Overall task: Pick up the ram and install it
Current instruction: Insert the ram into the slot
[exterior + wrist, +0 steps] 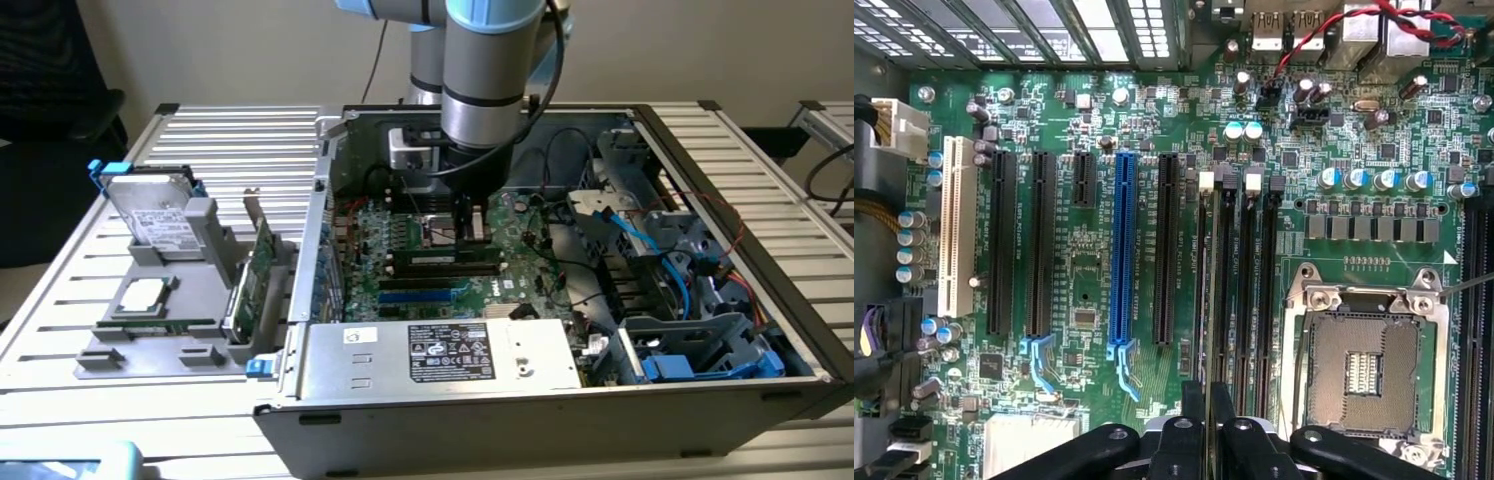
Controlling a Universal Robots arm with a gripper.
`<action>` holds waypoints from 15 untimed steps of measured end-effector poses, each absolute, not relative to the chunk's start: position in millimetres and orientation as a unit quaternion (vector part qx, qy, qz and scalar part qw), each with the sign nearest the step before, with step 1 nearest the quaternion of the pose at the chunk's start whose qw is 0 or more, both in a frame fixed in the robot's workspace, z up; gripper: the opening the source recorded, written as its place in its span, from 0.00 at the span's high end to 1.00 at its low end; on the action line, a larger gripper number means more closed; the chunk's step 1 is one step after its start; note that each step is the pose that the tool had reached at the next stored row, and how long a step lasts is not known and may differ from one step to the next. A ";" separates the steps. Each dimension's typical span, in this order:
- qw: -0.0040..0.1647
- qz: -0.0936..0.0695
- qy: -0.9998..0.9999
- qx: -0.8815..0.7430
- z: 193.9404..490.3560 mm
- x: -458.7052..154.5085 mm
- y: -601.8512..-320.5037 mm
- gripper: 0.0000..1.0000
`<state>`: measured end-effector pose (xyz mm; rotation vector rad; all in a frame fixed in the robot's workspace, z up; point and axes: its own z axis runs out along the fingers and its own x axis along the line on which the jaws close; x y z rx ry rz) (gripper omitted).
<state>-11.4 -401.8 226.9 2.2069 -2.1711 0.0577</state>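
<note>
My gripper (465, 232) reaches down into the open computer case, over the green motherboard (400, 245). Its black fingers are shut on the ram (443, 260), a long dark stick with a white label that stands on edge along the memory slots. In the wrist view the gripper (1206, 420) holds the ram (1204, 300) edge-on, so it shows as a thin line running along the first of several black memory slots (1249, 290). I cannot tell whether the stick is seated in the slot or just above it.
An empty processor socket (1364, 370) lies beside the memory slots, and black and blue card slots (1122, 260) lie on their other side. A silver power supply (441, 350) and drive cages (694, 345) crowd the case. Outside it, on the exterior view's left, a grey fixture (147, 350) carries a hard drive (154, 215) and a green card (254, 280).
</note>
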 end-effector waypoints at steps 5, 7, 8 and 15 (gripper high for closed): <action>0.023 0.019 -0.701 0.713 226.0 -11.4 -401.8 0.86; 0.023 0.019 -0.701 0.712 226.0 -11.4 -401.8 0.86; 0.023 0.019 -0.701 0.712 225.9 -11.4 -401.8 0.86; 0.023 0.019 -0.702 0.711 225.3 -11.4 -401.8 0.86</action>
